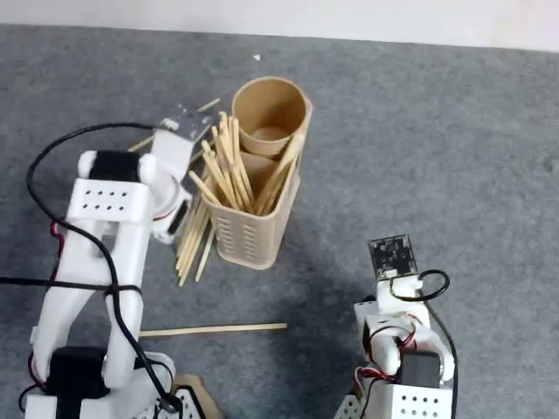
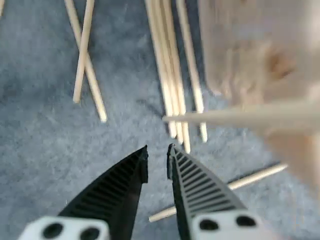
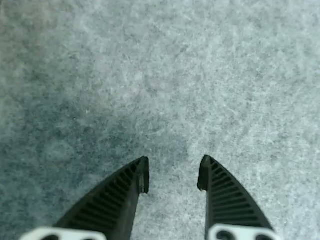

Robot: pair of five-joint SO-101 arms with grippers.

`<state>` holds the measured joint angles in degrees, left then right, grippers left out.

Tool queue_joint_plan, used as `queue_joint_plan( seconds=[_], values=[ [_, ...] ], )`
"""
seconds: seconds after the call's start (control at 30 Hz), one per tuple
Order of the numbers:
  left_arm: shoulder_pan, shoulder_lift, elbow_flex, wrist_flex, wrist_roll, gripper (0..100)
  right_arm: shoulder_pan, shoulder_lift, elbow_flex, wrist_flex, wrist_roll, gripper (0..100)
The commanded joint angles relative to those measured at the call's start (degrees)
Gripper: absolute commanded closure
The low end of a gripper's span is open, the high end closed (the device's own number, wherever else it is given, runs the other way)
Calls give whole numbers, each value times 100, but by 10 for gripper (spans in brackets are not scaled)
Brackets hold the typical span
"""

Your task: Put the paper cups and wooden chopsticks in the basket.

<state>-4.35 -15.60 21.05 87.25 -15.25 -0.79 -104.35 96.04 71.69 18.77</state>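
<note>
Filling the basket (image 1: pixel 247 237): paper cups (image 1: pixel 266 112) and a bundle of chopsticks (image 1: pixel 229 170).

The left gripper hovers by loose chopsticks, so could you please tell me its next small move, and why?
Probably open wider and lower onto the chopstick bundle just ahead: the left gripper holds nothing, its jaws barely apart, and those sticks lie on the carpet beside the basket.
</note>
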Motion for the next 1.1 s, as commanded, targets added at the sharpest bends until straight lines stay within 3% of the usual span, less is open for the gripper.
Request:
queue_joint_plan(
  seconds=[0.0,0.17,0.37,0.57,0.73,0.93,1.07],
  values=[
    [-92,-4,242,-97,-53,895,66,-66,673,31,53,829],
    [303,22,602,-545,9,895,66,-66,673,31,53,829],
    [708,57,954,-1240,791,895,66,-66,673,31,53,829],
    [13,57,1367,-2655,1125,895,66,-66,673,31,53,829],
    [-593,57,1349,-2963,1125,896,66,-66,673,31,53,829],
    [-637,57,1156,-2989,1125,895,66,-66,673,31,53,829],
    [-637,75,734,-3534,1125,866,66,-66,673,31,53,829]
  ],
)
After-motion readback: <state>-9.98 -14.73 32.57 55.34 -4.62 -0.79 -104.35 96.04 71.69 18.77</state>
